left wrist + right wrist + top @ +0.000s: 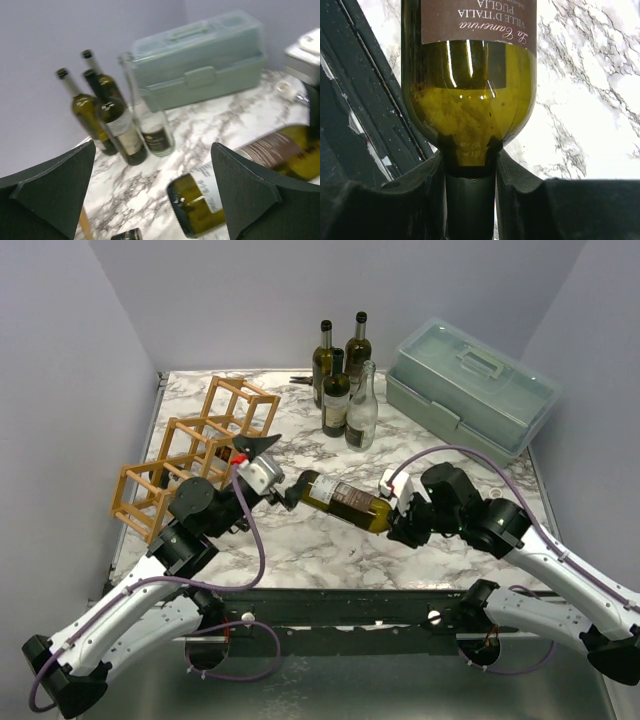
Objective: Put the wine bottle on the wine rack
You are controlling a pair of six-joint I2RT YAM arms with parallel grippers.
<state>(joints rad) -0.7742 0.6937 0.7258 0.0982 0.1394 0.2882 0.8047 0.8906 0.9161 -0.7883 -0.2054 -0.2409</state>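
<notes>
A green wine bottle [343, 500] with a dark label hangs level above the marble table [470, 480], its base pointing left. My right gripper [400, 520] is shut on its neck; in the right wrist view both fingers [427, 190] clamp the neck of the bottle [470, 100]. My left gripper [278, 472] stands open just off the bottle's base, and the base of the bottle [210, 200] shows beside its right finger [250, 195]. The wine rack [190, 455], a light-brown stick lattice, stands at the left behind the left arm.
Several upright bottles [342, 380] stand at the back middle, also seen as bottles [117, 120] in the left wrist view. A pale green toolbox [470, 385] fills the back right corner. Walls close in on the left, back and right.
</notes>
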